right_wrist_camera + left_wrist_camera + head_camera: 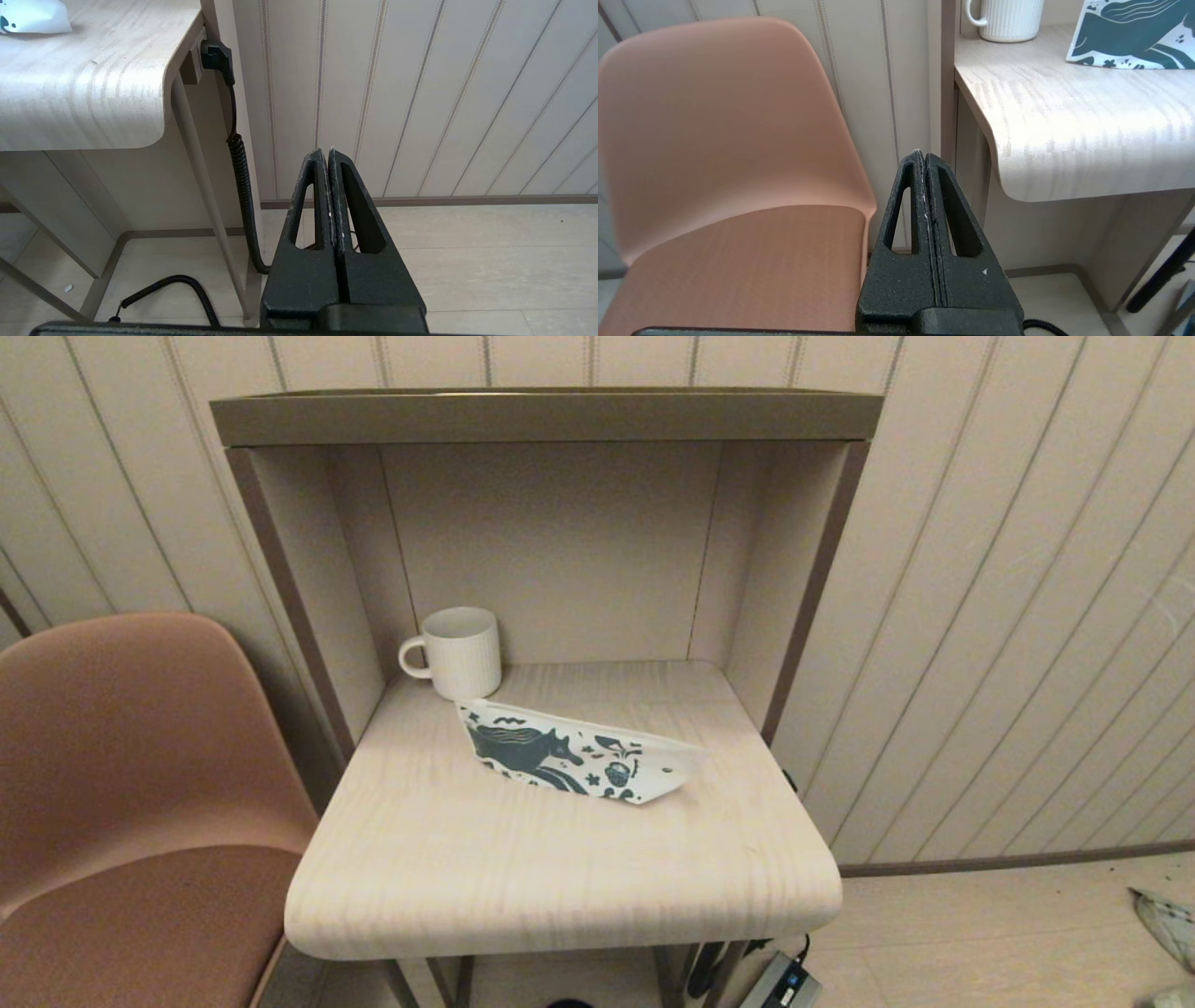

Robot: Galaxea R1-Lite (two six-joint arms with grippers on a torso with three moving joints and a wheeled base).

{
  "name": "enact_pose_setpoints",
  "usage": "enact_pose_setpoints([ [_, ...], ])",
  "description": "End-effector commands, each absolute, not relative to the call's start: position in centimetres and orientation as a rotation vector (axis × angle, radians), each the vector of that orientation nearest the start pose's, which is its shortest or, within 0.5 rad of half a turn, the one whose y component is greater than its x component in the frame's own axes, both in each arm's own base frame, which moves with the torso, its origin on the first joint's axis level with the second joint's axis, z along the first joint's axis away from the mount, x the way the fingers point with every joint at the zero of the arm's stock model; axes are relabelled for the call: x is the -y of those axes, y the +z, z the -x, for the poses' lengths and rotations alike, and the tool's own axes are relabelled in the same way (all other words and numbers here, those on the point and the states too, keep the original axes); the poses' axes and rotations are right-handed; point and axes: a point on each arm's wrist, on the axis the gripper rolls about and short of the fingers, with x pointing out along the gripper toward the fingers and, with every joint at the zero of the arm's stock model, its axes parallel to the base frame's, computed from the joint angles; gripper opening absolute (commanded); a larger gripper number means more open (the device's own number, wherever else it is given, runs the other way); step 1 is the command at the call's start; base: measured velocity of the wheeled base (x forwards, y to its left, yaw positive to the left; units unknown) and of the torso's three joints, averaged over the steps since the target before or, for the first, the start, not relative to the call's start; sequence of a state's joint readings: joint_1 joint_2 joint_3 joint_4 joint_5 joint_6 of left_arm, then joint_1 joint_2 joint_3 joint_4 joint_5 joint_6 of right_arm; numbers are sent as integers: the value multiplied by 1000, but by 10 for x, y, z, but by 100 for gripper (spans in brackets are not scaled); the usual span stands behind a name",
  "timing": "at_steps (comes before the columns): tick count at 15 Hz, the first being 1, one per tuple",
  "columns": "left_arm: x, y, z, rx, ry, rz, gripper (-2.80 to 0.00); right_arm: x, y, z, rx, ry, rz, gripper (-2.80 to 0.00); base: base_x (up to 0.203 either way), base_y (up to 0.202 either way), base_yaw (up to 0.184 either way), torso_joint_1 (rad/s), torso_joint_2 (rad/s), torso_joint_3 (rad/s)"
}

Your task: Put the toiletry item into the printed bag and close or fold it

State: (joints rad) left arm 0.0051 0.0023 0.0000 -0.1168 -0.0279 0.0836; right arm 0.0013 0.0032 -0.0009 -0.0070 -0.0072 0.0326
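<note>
The printed bag point(574, 754) lies on the pale wooden table point(560, 877), a white pouch with a dark teal horse and small flowers; its corner also shows in the left wrist view point(1134, 35) and the right wrist view point(32, 16). No toiletry item is in sight. My left gripper point(923, 156) hangs shut and empty below the table's left front corner, beside the chair. My right gripper point(326, 153) hangs shut and empty low at the table's right side, above the floor. Neither arm shows in the head view.
A white ribbed mug point(457, 651) stands behind the bag, inside the brown shelf hutch point(551, 420). A salmon chair point(121, 775) sits left of the table. A black coiled cable point(240, 172) hangs down from a wall plug by the table's right leg.
</note>
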Motion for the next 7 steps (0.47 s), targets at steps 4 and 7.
enact_pose_setpoints([
  [4, 0, 89, 23, 128, -4, 18, -280, 0, 76, 22, -4, -6, -37, -280, 0, 0, 0, 0, 0, 0],
  [7, 0, 89, 23, 127, -4, 16, -280, 0, 76, 22, -4, -6, -37, -280, 0, 0, 0, 0, 0, 0],
])
